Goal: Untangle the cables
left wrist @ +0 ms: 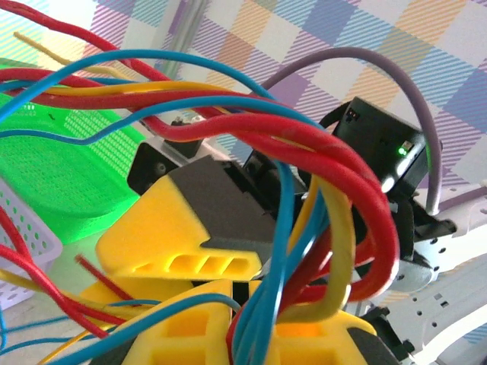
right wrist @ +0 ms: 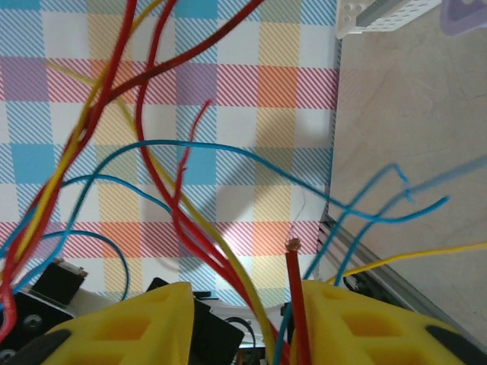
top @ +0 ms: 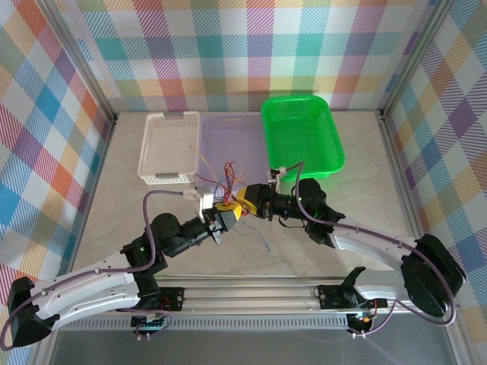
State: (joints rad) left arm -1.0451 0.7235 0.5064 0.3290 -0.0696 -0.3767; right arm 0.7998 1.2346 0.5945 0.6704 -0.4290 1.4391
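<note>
The left gripper (top: pixel 230 214) and right gripper (top: pixel 246 201) are held tip to tip, both arms reached inward. The left is closed, the right parted.

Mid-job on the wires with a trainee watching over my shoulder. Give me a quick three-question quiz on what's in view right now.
1. True or false: in the top view, the green basket stands to the right of the purple tray.
2. Pick one: the left gripper has fingers coloured A white, B yellow, C green.
3. Short answer: name three colours among the cables in the left wrist view.
Key: 1 true. 2 B. 3 red, blue, yellow.
</note>
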